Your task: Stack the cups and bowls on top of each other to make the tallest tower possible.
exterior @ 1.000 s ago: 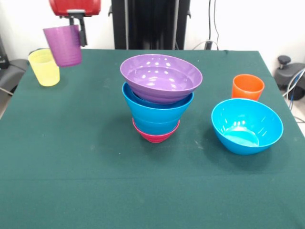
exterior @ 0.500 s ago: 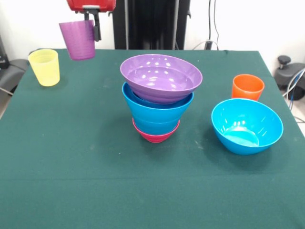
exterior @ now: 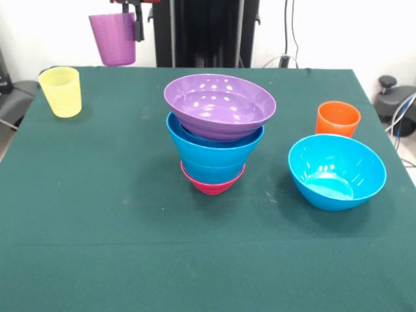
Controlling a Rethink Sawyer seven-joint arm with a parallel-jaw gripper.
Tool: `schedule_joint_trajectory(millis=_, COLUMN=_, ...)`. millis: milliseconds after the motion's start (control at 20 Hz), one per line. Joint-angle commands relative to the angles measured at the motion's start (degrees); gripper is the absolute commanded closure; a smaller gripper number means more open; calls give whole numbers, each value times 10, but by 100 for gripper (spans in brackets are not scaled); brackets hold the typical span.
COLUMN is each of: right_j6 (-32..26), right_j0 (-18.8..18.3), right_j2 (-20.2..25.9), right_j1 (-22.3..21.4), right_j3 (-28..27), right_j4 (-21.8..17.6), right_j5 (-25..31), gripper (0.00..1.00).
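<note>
The purple cup (exterior: 115, 39) hangs in the air, pinched at its rim by the end effector (exterior: 135, 25), which grasps it up at the top edge. It has risen and drifted right since half a second ago, clear of the yellow cup (exterior: 61, 91) standing below and to its left on the tabletop (exterior: 97, 214). Lower right of the end effector stands the tower (exterior: 216, 133): magenta bowl (exterior: 212, 184), blue bowl (exterior: 211, 155), purple bowl (exterior: 220, 106) tilted on top, unchanged. Further right sit the orange cup (exterior: 338, 119) and the loose blue bowl (exterior: 337, 171).
</note>
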Motion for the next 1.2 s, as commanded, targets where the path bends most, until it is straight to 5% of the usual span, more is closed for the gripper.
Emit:
schedule_joint_trajectory(millis=50, right_j6=104, right_j0=49, right_j2=-29, right_j1=-29, right_j3=67, right_j4=31, right_j5=-30, gripper=100)
schedule_joint_trajectory(millis=500, right_j6=144, right_j0=117, right_j2=-86, right_j1=-25, right_j3=78, right_j4=42, right_j5=-65, gripper=100)
schedule_joint_trajectory(millis=1200, right_j6=178, right_j0=193, right_j2=-169, right_j1=46, right_j3=45, right_j4=22, right_j5=-135, gripper=100)
